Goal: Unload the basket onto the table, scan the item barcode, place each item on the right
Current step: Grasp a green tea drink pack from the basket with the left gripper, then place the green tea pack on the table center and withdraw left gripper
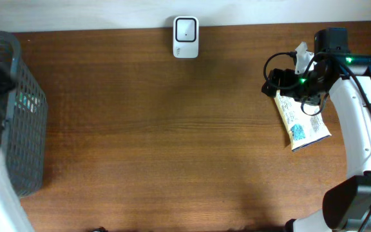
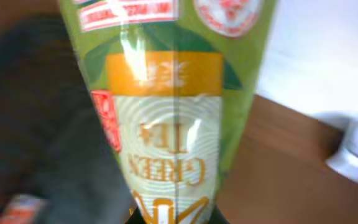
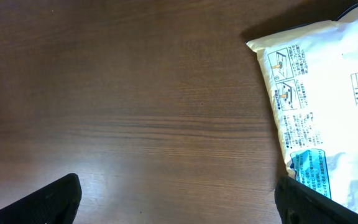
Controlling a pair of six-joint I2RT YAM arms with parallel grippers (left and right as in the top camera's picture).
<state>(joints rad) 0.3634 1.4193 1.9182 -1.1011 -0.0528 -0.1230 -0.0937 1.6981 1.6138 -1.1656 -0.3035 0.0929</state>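
Tea packet (image 2: 176,124) one, pale packet (image 1: 303,125) one, scanner (image 1: 185,37) one

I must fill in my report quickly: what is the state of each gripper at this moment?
Left gripper: closed, holding the green tea packet.
Right gripper: open, holding nothing; the pale packet lies beside it.

Passage: centre of brown wooden table (image 1: 160,129). Obstacles: grey mesh plastic basket (image 1: 28,116), left edge; white boxy scanner (image 1: 185,37), top centre.
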